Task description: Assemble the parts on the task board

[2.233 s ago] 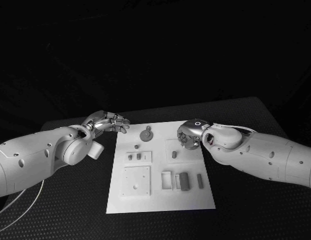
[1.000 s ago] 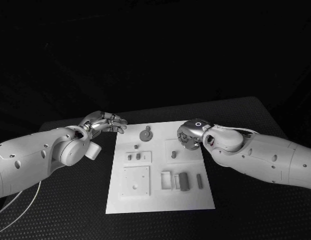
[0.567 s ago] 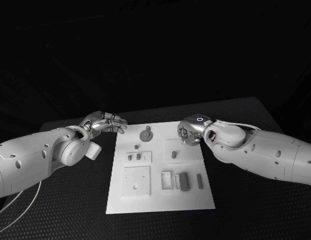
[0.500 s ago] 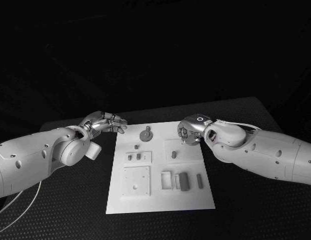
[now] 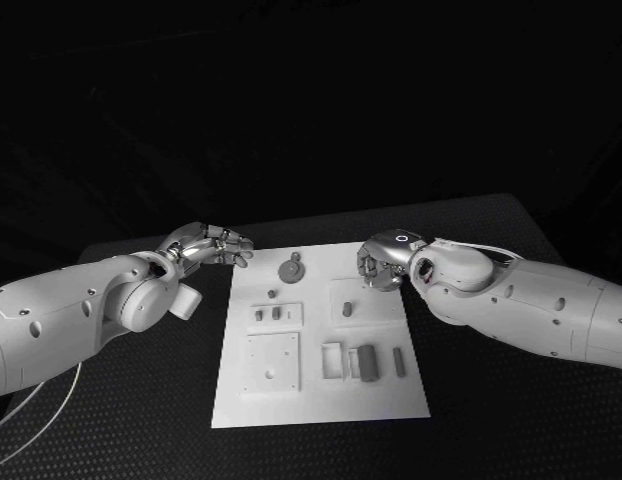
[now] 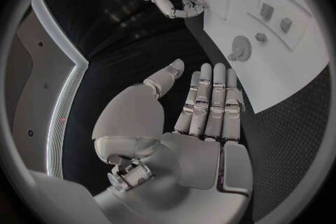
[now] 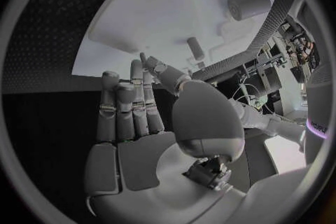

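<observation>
Task board [image 5: 323, 400]: white plate, table centre; grey parts lie on it, gear-like part [image 5: 294, 268] at its 12 o'clock end.
Right hand [image 5: 380, 262]: fingers pinching a round grey part, at board's 1 o'clock.
Left hand [image 5: 213, 244]: fingers apart, empty, at 11 o'clock.
Advice: right hand should lower its part squarely into place, keep the pinch.
Writing: none legible.

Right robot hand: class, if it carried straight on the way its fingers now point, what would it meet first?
Probably the white board. In the right wrist view the pinching right robot hand points its fingers at the board's near edge, with a small upright peg just beyond. Depth is unclear.
</observation>
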Controlling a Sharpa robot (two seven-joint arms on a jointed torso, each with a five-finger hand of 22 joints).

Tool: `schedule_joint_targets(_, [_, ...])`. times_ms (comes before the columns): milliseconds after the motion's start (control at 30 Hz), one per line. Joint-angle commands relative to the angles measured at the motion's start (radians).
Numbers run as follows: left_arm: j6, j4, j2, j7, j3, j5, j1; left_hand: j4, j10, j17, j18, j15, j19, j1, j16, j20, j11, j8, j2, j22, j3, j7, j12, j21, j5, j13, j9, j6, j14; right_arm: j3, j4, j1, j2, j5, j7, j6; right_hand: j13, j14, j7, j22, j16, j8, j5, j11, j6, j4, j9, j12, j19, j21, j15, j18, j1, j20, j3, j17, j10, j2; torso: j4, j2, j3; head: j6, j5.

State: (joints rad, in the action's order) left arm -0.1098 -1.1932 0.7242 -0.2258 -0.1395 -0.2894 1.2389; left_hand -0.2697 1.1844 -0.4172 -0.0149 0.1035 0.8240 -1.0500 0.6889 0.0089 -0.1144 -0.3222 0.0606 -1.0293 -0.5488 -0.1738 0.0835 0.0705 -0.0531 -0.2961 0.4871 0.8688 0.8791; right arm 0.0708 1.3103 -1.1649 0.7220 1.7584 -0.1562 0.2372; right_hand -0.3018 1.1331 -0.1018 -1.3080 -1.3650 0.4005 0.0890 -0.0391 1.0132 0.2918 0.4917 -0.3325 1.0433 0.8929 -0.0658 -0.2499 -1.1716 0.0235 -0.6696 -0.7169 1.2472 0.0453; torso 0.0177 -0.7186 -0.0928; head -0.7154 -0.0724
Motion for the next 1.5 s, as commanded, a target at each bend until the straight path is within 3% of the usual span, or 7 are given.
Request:
schedule_joint_targets(33, [0.007,0.000,-0.002,-0.005,0.001,0.006,0.001,-0.002,-0.004,-0.002,0.015,0.000,0.003,0.013,-0.005,0.003,-0.001,0.002,0.000,0.002,0.003,-0.002,-0.006,-0.004,0.001,0.002,-0.002,-0.008,0.006,0.000,0.011,0.000,0.001,-0.022,0.017,0.014,-0.001,0.001,-0.005,-0.003,0.001,0.002,0.007,0.003,0.002,0.001,0.018,0.003,-0.002,0.001,-0.007,-0.012,-0.008,-0.003,-0.007,-0.001,0.002,0.000,0.0005,0.000,-0.0003,0.000,0.001])
schedule_joint_targets(233, [0.008,0.008,-0.004,-0.005,0.001,0.006,0.001,-0.002,-0.005,-0.002,0.015,0.000,0.003,0.014,-0.006,0.003,-0.001,0.002,0.000,0.002,0.003,-0.003,-0.006,-0.004,0.001,0.002,-0.002,-0.008,0.006,-0.002,0.058,0.000,0.011,-0.051,0.028,0.057,-0.002,0.001,-0.005,-0.003,0.001,0.002,0.007,0.003,0.003,0.002,0.019,0.003,-0.002,0.000,-0.007,-0.012,-0.009,-0.003,-0.007,-0.001,0.002,-0.001,0.0016,0.000,-0.0002,-0.001,0.004])
schedule_joint_targets(500, [0.008,0.021,-0.005,-0.005,0.001,0.006,0.001,-0.002,-0.005,-0.003,0.015,0.000,0.003,0.014,-0.007,0.003,-0.001,0.002,0.001,0.003,0.003,-0.003,-0.006,-0.004,0.001,0.002,-0.002,-0.008,0.006,-0.050,0.132,-0.004,0.019,-0.091,0.031,0.060,-0.003,0.001,-0.005,-0.004,0.002,0.002,0.007,0.004,0.003,0.002,0.020,0.004,-0.001,0.000,-0.007,-0.012,-0.010,-0.003,-0.008,-0.001,0.002,0.000,0.0004,0.000,0.0013,0.000,0.016])
schedule_joint_targets(1033, [-0.004,0.070,-0.029,-0.006,0.001,0.017,0.001,-0.002,-0.004,-0.005,0.015,0.000,0.003,0.013,-0.009,0.003,-0.001,0.001,0.001,0.005,0.003,-0.002,-0.006,-0.004,0.001,0.001,-0.001,-0.008,0.007,-0.060,0.187,0.000,-0.093,-0.156,0.061,0.035,-0.006,0.000,-0.006,-0.003,0.005,0.000,0.007,0.003,-0.001,0.002,0.024,0.007,-0.001,-0.003,-0.008,-0.012,-0.010,-0.003,-0.009,-0.002,0.000,-0.004,0.0004,0.000,0.0026,-0.023,0.116])
schedule_joint_targets(1167, [-0.006,0.083,-0.041,-0.005,0.001,0.019,0.001,-0.002,-0.004,-0.006,0.015,0.000,0.003,0.013,-0.009,0.003,-0.001,0.001,0.002,0.005,0.003,-0.002,-0.005,-0.004,0.001,0.001,-0.001,-0.007,0.007,-0.051,0.171,0.014,-0.129,-0.147,0.067,0.028,-0.006,-0.001,-0.006,-0.003,0.006,0.000,0.007,0.003,-0.002,0.002,0.025,0.008,-0.001,-0.004,-0.007,-0.012,-0.010,-0.003,-0.010,-0.002,-0.001,-0.005,0.0010,0.000,0.0027,-0.036,0.147])
schedule_joint_targets(1267, [-0.008,0.086,-0.047,-0.005,0.001,0.020,0.002,-0.002,-0.004,-0.006,0.015,0.000,0.003,0.013,-0.010,0.003,-0.001,0.001,0.002,0.006,0.003,-0.002,-0.005,-0.004,0.001,0.001,-0.001,-0.007,0.007,-0.029,0.153,0.025,-0.155,-0.131,0.073,0.024,-0.007,-0.001,-0.007,-0.003,0.006,-0.001,0.007,0.003,-0.003,0.002,0.026,0.008,-0.001,-0.004,-0.007,-0.012,-0.010,-0.003,-0.010,-0.002,-0.002,-0.006,0.0001,0.000,0.0023,-0.046,0.173])
schedule_joint_targets(1500, [-0.012,0.087,-0.054,-0.006,0.001,0.020,0.002,-0.002,-0.003,-0.007,0.015,0.000,0.003,0.013,-0.011,0.003,-0.001,0.000,0.002,0.006,0.003,-0.002,-0.005,-0.004,0.001,0.001,-0.001,-0.007,0.007,0.010,0.120,0.059,-0.198,-0.100,0.080,0.020,-0.008,-0.002,-0.007,-0.003,0.007,-0.001,0.007,0.002,-0.005,0.002,0.028,0.009,-0.002,-0.005,-0.007,-0.012,-0.010,-0.003,-0.010,-0.002,-0.003,-0.007,0.0010,0.000,0.0019,-0.061,0.199])
